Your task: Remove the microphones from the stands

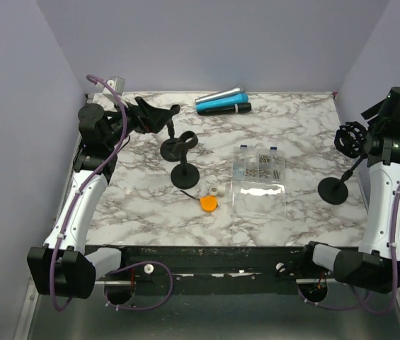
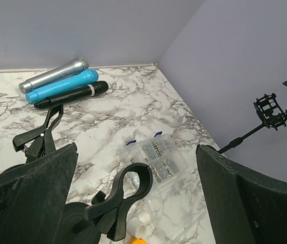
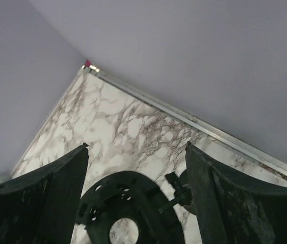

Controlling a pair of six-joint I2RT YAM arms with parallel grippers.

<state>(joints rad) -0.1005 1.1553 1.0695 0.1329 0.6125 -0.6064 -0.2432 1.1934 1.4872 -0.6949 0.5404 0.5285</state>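
Gaping wide and empty, the left gripper (image 2: 135, 148) hangs left of the parts box (image 1: 260, 164), the right gripper (image 3: 136, 147) right of it over the bare shock-mount stand (image 1: 350, 139). An empty clip stand (image 1: 179, 149) sits just left of the box. Beyond it lie three microphones (image 1: 218, 106), none mounted: probably rigid, slick, roll-prone; grasp mid-barrel.

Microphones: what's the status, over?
Left claw open, right claw open. Three microphones lying loose, stands empty. Nothing in the way.
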